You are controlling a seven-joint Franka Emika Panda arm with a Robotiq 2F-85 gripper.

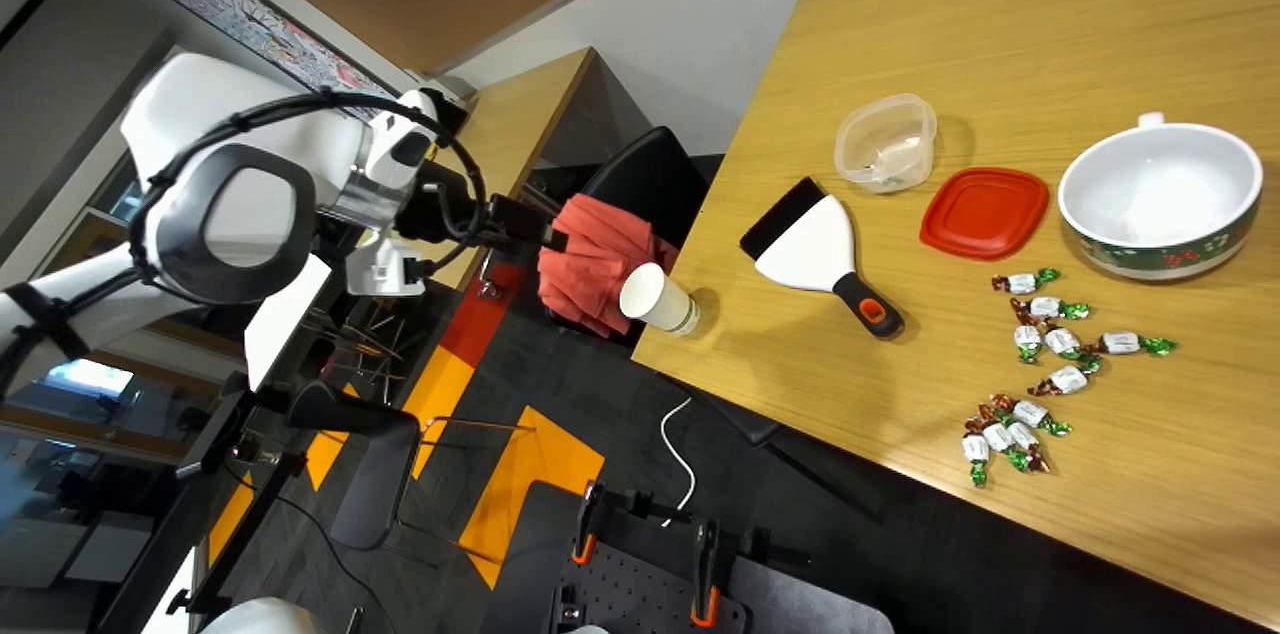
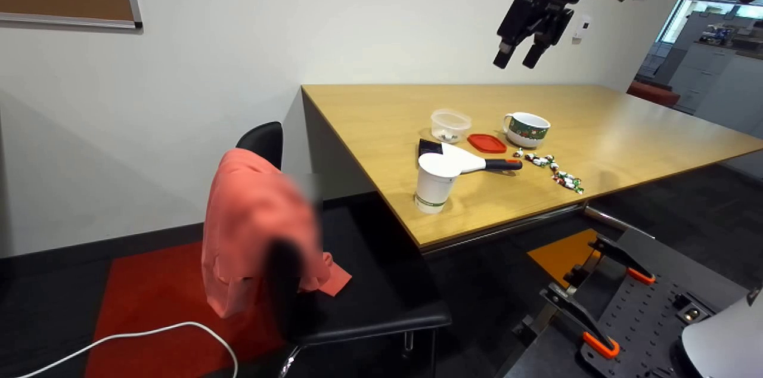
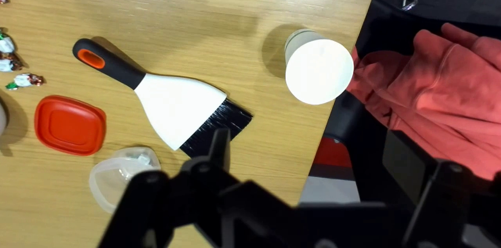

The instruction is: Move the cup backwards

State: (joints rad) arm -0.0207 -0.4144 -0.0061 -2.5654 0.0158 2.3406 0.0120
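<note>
"Cup (image 3: 319, 69): where, from your fingers (image 3: 220, 147)?"

"Below them, well apart; in the wrist view it shows past my fingertips, in line with the gap. White, paper by its look, upright near a corner of the table (image 3: 274, 144)."

"Risks?"

"If I come in low and off-centre, I could knock it over the edge onto the coral cloth (image 3: 430, 87). Too hard a squeeze would likely buckle its side. Which way 'backwards' runs, I can't tell; some directions lead into the brush (image 3: 178, 103)."

"Fingers?"

"Spread wide, tips bare. In both exterior views they hang in the air: I hold nothing, touch nothing."
</note>
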